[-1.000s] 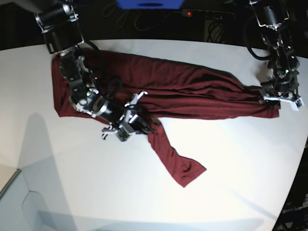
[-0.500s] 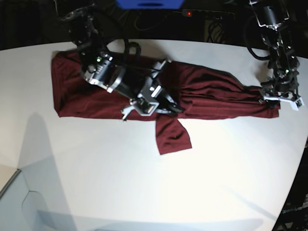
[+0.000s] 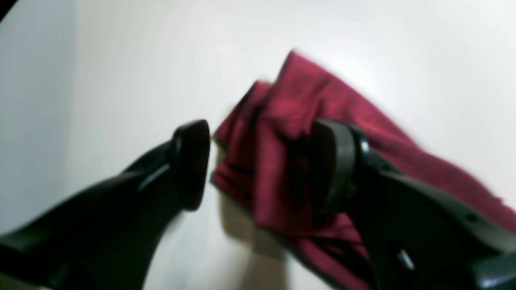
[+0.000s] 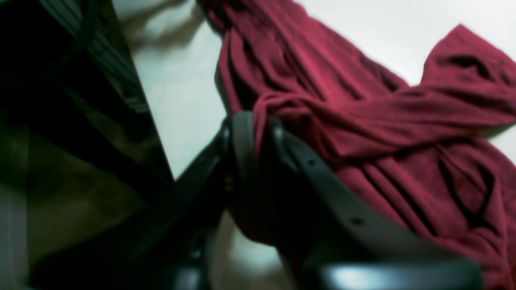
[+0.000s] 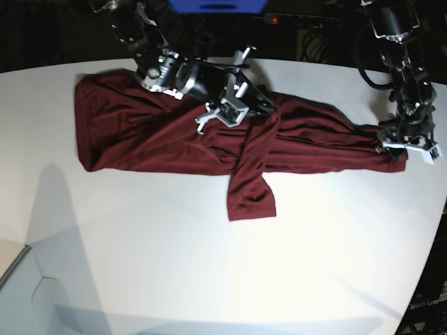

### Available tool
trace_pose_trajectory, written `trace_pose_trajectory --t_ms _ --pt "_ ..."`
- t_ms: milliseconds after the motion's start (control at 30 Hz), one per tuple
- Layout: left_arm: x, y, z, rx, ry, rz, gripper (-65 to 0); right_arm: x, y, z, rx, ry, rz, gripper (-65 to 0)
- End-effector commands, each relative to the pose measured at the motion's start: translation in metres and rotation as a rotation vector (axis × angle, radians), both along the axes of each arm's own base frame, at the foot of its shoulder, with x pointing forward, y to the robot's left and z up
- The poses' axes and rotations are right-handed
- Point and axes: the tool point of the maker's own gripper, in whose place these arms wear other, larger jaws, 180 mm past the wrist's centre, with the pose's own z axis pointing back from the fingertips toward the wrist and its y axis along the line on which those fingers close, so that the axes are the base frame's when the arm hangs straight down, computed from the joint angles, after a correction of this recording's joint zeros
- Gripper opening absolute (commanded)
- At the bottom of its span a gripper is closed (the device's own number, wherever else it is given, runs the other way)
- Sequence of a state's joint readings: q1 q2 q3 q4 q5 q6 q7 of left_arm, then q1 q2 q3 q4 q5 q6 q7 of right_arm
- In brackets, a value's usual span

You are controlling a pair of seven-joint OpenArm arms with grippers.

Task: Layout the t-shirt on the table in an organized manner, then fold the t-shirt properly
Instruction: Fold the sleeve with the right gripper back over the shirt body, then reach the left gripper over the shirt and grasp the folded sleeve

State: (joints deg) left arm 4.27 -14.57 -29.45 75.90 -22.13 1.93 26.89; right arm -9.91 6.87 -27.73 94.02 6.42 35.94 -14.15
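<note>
White and smooth, the table [image 5: 209, 279] takes up nearly the whole floor of the scene, with dark clutter behind its far curved edge. Across the far half of the table lies the t-shirt [image 5: 154, 136], a long maroon band, with one sleeve folded over the band and hanging toward the table's near side. The right gripper [image 5: 234, 105] sits over the middle of the t-shirt, near its far edge; from its own camera the jaws stand narrow with a fold of maroon cloth pinched between them. The left gripper [image 5: 408, 143] rests at the right-hand end of the t-shirt, jaws wide apart, the bunched cloth end lying between them, not squeezed
</note>
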Motion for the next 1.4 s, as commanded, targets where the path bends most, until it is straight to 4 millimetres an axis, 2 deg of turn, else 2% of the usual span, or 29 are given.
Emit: trace_pose_trajectory --t_ms 0,100,233,333,433,600,667,767,900,1000,1067,1233,1367 --pt "0.010 0.007 0.021 0.041 -0.055 -0.003 -26.9 0.006 0.003 0.017 0.058 -0.034 -0.008 -50.2" --pt "0.014 0.005 0.029 0.042 -0.064 -0.015 -26.9 0.008 0.002 0.026 0.065 -0.057 -0.011 -36.0" --pt "0.018 0.000 0.042 0.045 -0.077 -0.032 -26.9 0.007 -0.008 0.039 0.063 -0.100 -0.015 -26.5" --pt "0.023 -0.003 0.057 0.061 -0.111 -0.045 -26.1 0.013 -0.022 0.049 0.061 -0.131 -0.054 -25.9" --pt "0.028 -0.006 0.073 0.069 -0.153 -0.058 -21.3 0.023 -0.037 0.049 0.048 -0.139 -0.106 -25.9" --pt "0.044 -0.039 0.109 -0.056 -0.272 -0.122 -12.2 0.032 -0.075 0.038 0.010 -0.119 -0.218 -25.9" --pt "0.061 -0.066 0.118 -0.117 -0.315 -0.179 -11.7 0.035 -0.086 0.036 -0.001 -0.116 -0.251 -25.9" --pt "0.091 -0.124 0.124 -0.168 -0.341 -0.300 -11.9 0.040 -0.113 0.030 -0.037 -0.112 -0.316 -25.9" --pt "0.118 -0.194 0.104 -0.171 -0.273 -0.443 -11.9 0.046 -0.138 0.030 -0.067 -0.120 -0.376 -25.9" --pt "0.137 -0.257 0.084 -0.114 -0.188 -0.594 -11.9 0.052 -0.160 0.030 -0.098 -0.130 -0.427 -25.9" --pt "0.141 -0.284 0.069 -0.068 -0.132 -0.669 -11.9 0.053 -0.170 0.030 -0.108 -0.133 -0.452 -25.9" --pt "0.155 -0.332 0.047 -0.016 -0.039 -0.775 -11.9 0.050 -0.190 0.031 -0.131 -0.133 -0.505 -25.9" --pt "0.161 -0.338 0.034 0.005 0.012 -0.777 -11.9 0.047 -0.190 0.028 -0.136 -0.123 -0.504 -25.9"
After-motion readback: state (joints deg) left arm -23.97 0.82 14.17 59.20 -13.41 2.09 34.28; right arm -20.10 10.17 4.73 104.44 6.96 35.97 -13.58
